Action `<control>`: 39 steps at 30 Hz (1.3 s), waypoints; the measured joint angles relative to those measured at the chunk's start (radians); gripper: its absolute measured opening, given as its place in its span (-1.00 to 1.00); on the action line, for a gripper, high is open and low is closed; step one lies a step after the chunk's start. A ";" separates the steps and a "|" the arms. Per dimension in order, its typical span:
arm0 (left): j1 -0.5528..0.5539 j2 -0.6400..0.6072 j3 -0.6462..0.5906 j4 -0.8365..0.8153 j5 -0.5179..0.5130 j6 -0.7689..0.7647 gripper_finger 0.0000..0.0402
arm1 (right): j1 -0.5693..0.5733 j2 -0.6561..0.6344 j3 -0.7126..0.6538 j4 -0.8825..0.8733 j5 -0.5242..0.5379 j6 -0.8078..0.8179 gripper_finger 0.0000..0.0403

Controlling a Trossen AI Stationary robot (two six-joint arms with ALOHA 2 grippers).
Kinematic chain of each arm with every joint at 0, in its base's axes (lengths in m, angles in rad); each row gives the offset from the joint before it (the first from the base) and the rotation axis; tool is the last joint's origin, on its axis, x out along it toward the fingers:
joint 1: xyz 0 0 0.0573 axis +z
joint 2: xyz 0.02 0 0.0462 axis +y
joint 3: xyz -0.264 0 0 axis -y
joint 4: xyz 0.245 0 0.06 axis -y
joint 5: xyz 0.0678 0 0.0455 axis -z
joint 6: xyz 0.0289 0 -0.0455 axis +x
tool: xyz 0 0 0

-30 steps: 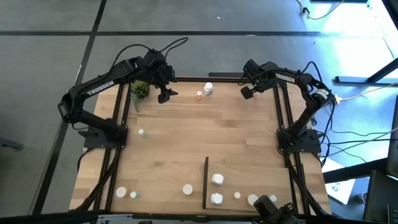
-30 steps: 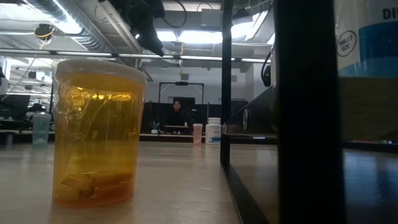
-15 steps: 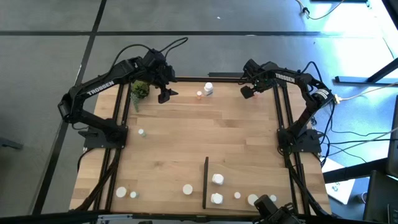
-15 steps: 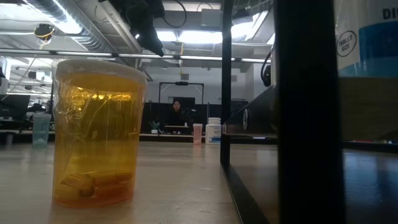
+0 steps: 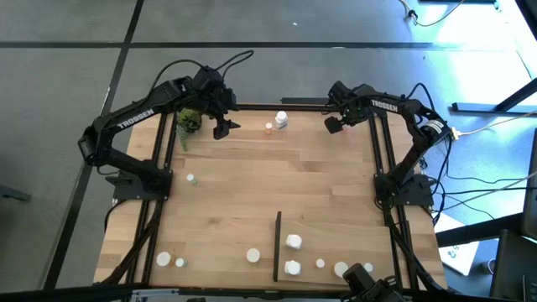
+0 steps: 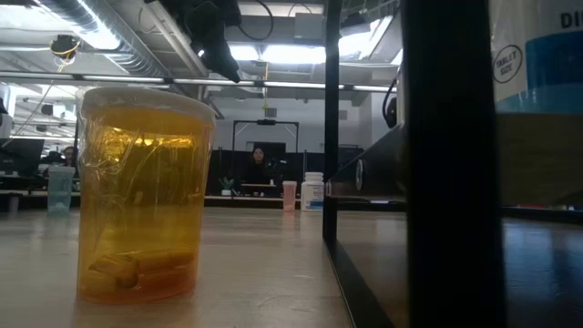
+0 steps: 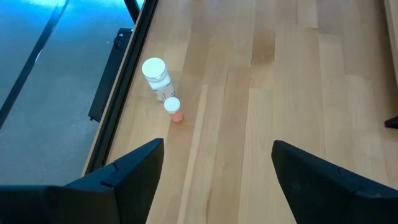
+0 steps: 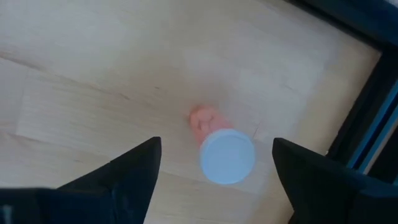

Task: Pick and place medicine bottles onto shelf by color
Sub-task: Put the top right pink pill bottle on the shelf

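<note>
medicine bottles scattered around the shelf (image 5: 278, 247), a flat light-wood panel with a thin black upright strip. several white-capped ones beside the strip on its right (image 5: 294, 242), more on its left (image 5: 252, 254), one alone far off toward the left arm's base (image 5: 190, 179). a taller white bottle with a white cap (image 5: 282, 120) and a tiny pink bottle with a white cap (image 5: 268, 127) just beside each other at the table edge farthest from the shelf.

judged early to midway: some bottles by the shelf, the far pair and the lone one not yet moved; colour sorting not readable from above.

left gripper (image 5: 221, 130) over the table near a small green potted plant (image 5: 188, 121), fingers spread, nothing between them; wrist view aimed at the far pair (image 7: 157, 77). right gripper (image 5: 334, 124) on the other side of that pair, fingers spread and empty; wrist view looking almost straight down on a white cap with pink beside it (image 8: 227, 157).

low view alone gives a translucent amber jar (image 6: 144, 191) up close, hiding much; high view alone gives the whole layout.
</note>
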 joint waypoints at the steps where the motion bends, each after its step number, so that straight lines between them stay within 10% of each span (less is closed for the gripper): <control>1: 0.000 0.000 0.000 0.000 0.000 0.000 0.46 | 0.000 0.000 -0.013 0.007 0.000 0.000 0.53; 21: 0.000 0.000 0.000 0.000 0.000 0.000 0.46 | 0.000 0.000 -0.067 0.099 0.000 -0.039 0.51; 39: 0.000 0.000 0.000 0.000 0.000 0.000 0.46 | 0.000 0.000 -0.067 0.107 0.000 -0.039 -0.10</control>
